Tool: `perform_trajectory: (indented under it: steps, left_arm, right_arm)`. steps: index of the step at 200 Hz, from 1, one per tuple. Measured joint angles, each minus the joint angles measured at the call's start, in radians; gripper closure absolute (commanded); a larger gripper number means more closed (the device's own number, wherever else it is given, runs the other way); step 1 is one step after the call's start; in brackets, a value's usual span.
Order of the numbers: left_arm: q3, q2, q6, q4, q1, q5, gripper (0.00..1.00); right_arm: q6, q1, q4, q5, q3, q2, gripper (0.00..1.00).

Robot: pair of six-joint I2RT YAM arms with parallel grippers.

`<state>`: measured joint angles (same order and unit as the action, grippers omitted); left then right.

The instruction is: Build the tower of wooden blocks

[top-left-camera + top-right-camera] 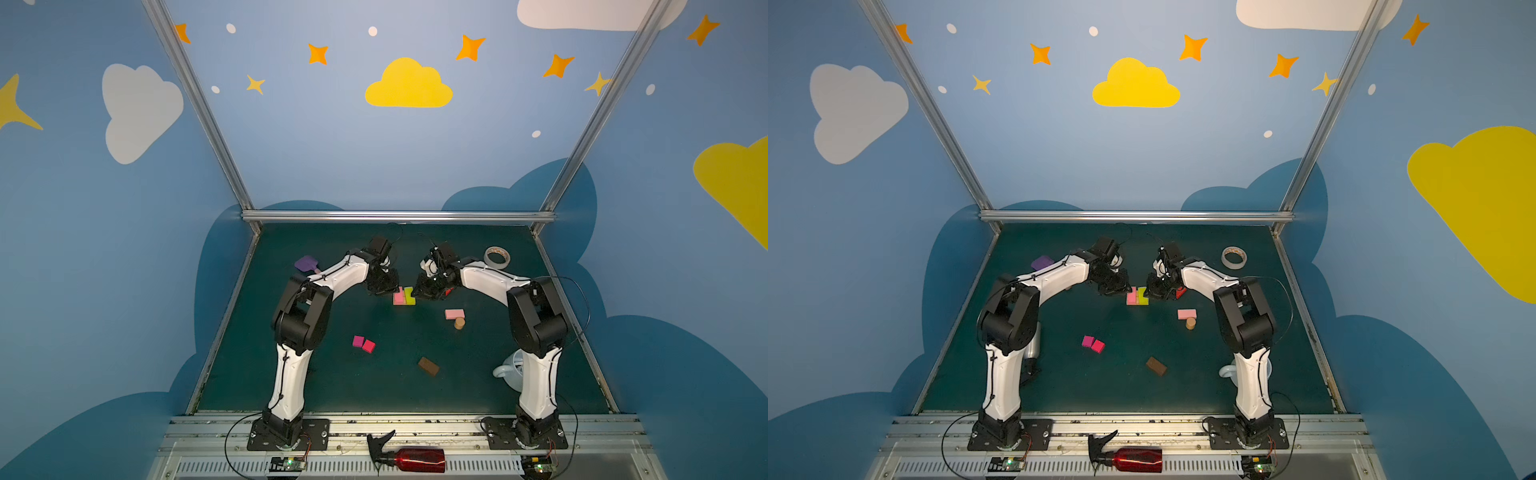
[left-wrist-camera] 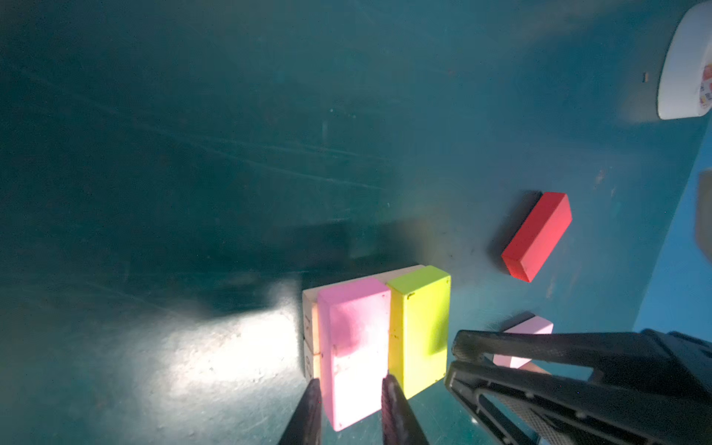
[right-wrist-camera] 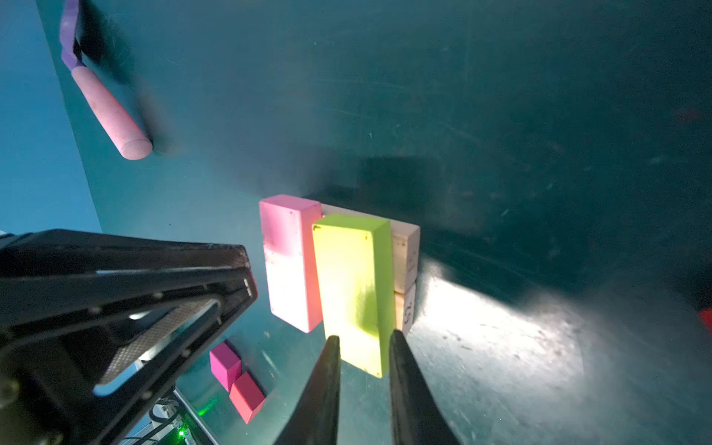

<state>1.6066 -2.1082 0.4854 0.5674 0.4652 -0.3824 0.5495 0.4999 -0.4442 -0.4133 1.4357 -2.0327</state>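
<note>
Both arms meet at the tower (image 1: 404, 296), centre of a top view.
The left gripper (image 2: 350, 385) pinches the pink block (image 2: 354, 327), jaws narrowly parted; the right gripper (image 3: 364, 339) likewise clamps the lime-green block (image 3: 350, 277) beside it, both lying on tan blocks (image 3: 404, 246).

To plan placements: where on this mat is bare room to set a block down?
Free: the near strip between the brown block and the front rail; the far strip under the back rail. Crowded: the middle, where the left claw and right claw flank the tower.
</note>
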Motion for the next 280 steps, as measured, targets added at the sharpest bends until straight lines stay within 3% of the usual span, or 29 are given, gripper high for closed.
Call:
perform_trajectory:
  steps: [280]
  left_arm:
    - [0.034, -0.044, -0.011, 0.021, 0.012, -0.016, 0.75]
  right_arm:
    - [0.019, -0.001, 0.014, -0.016, 0.000, -0.019, 0.80]
